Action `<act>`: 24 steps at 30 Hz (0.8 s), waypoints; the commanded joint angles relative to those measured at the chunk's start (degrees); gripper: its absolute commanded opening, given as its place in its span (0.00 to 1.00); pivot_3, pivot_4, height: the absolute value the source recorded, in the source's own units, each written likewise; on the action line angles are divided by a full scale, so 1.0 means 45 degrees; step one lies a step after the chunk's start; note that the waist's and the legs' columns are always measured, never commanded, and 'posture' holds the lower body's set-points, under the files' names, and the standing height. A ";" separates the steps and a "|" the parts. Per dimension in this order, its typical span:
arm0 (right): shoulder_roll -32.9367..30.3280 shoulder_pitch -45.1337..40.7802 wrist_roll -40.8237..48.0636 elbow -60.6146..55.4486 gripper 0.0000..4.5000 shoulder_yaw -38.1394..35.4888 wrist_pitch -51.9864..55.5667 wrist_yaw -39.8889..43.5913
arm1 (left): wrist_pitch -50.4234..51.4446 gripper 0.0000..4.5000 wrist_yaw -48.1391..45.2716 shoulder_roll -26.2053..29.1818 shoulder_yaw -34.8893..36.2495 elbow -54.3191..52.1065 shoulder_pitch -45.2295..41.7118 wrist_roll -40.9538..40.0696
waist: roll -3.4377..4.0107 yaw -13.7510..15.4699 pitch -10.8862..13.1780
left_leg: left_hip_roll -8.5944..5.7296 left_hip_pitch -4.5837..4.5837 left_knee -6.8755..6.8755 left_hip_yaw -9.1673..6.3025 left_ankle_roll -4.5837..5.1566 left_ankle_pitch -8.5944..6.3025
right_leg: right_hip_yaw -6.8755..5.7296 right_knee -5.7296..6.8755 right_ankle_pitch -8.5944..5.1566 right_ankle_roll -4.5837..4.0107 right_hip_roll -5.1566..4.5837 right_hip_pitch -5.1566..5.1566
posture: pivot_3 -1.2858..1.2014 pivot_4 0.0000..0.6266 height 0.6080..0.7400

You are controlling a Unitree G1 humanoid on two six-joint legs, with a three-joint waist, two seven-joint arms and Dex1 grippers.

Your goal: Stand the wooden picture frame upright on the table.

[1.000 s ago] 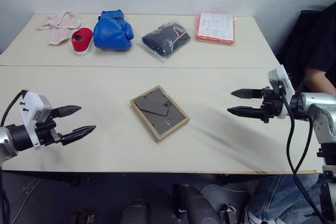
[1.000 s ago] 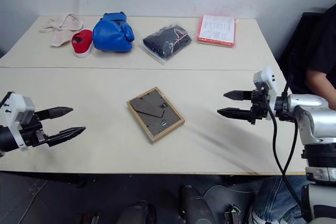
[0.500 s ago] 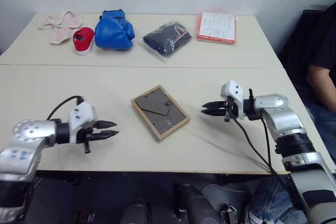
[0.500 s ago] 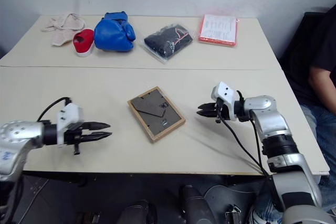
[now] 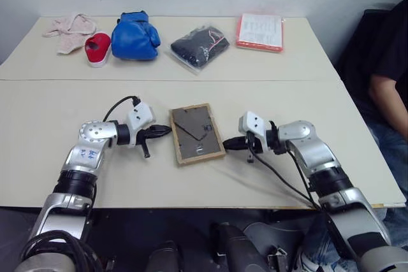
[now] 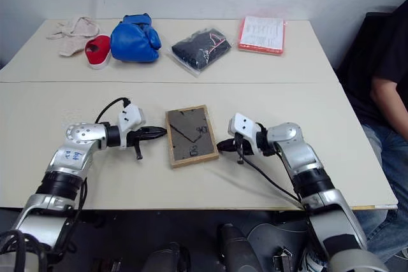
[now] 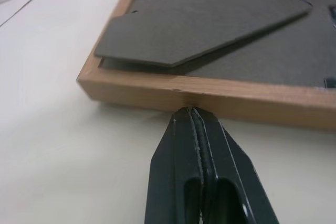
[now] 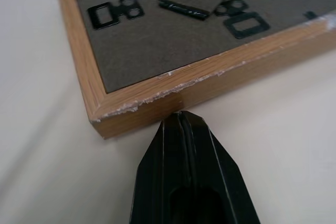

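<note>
Lying face-down near the middle of the pale surface (image 5: pixel 51 157), just this side of its seam, the wooden picture frame (image 5: pixel 196 134) shows its dark backboard and folded easel stand in the left eye view, with the left gripper (image 5: pixel 162 132) at one long edge and the right gripper (image 5: pixel 231 143) at the opposite edge near a corner; at the far side sit a blue boxing glove (image 5: pixel 134 27), a red shoe (image 5: pixel 98 49), a dark bagged bundle (image 5: pixel 201 45) and an orange-edged booklet (image 5: pixel 260 32), well apart from the work, and a person in dark clothing (image 5: pixel 389 74) sits off to the right. The right eye view gives the same layout. From the left wrist view the left jaws are pressed fully closed, their joined tip touching the frame's wooden side low against the surface. From the right wrist view the right jaws are likewise closed, empty, their tip against the chipped wood beside a corner. My judgement: both tips pinch the frame between them, so to do the lift well the pressure should be even from both sides, one long edge raised as a hinge while the other stays planted, slowly enough that the smooth wood does not squirt free, leaving the easel to be swung out for support.
</note>
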 commanded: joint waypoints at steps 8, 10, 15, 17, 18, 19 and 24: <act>-0.1158 0.0192 -0.0554 -0.1440 0.00 0.0107 -0.0439 -0.0381 | 0.8077 0.28 -0.2308 0.1790 0.0567 -0.1241 0.0477 -0.2571 | -0.0007 -0.0033 -0.0004 | -0.0007 0.0012 0.0028 0.0001 0.0007 -0.0008 | 0.0008 0.0006 -0.0005 -0.0008 0.0005 0.0005 | 0.52 0.24 1.00; -0.1376 -0.0081 -0.1132 -0.1070 0.00 0.0467 -0.1330 -0.0288 | 0.9905 0.42 -0.2348 0.1997 0.0406 -0.1611 0.0413 -0.2971 | -0.0008 -0.0021 -0.0005 | -0.0012 0.0016 0.0027 -0.0001 0.0041 -0.0026 | 0.0009 0.0002 -0.0005 -0.0008 0.0005 0.0011 | 0.52 0.24 1.00; -0.1261 -0.0620 -0.1767 -0.0006 0.00 0.0881 -0.2570 -0.0189 | 1.4034 0.74 -0.1946 0.1766 0.0262 -0.1867 -0.0274 -0.3998 | -0.0011 -0.0005 -0.0007 | -0.0014 0.0018 0.0030 -0.0006 0.0081 -0.0048 | 0.0009 0.0006 -0.0005 -0.0007 0.0005 0.0015 | 0.52 0.24 1.00; -0.1142 -0.0843 -0.2199 0.0453 0.00 0.1116 -0.3256 -0.0355 | 1.4994 0.89 -0.1509 0.1264 0.0330 -0.1526 -0.0519 -0.4223 | -0.0011 0.0003 -0.0008 | -0.0015 0.0024 0.0034 -0.0006 0.0015 -0.0012 | 0.0010 0.0006 -0.0005 -0.0007 0.0003 0.0020 | 0.52 0.24 1.00; -0.1047 -0.0942 -0.2385 0.0626 0.00 0.1224 -0.3527 -0.0446 | 1.5332 0.96 -0.1073 0.0896 0.0205 -0.1324 -0.0555 -0.4109 | -0.0012 0.0009 -0.0009 | -0.0015 0.0026 0.0035 -0.0007 0.0013 -0.0011 | 0.0010 0.0003 -0.0005 -0.0007 0.0004 0.0026 | 0.52 0.24 1.00; -0.0952 -0.1022 -0.2540 0.0781 0.00 0.1314 -0.3735 -0.0529 | 1.5199 0.99 -0.0871 0.0655 -0.0190 -0.1337 -0.0410 -0.3875 | -0.0012 0.0026 -0.0031 | -0.0015 0.0038 0.0037 -0.0007 0.0013 -0.0011 | 0.0010 0.0004 -0.0005 -0.0007 0.0003 0.0034 | 0.52 0.24 1.00; -0.0594 -0.1338 -0.2929 0.1229 0.00 0.1474 -0.4163 -0.0774 | 1.5959 0.99 0.0037 -0.0744 -0.0476 -0.1381 -0.0637 -0.4025 | 0.0060 0.0152 -0.0203 | -0.0019 0.0100 0.0036 -0.0023 0.0015 -0.0017 | 0.0006 -0.0023 -0.0005 -0.0007 -0.0005 0.0108 | 0.52 0.24 1.00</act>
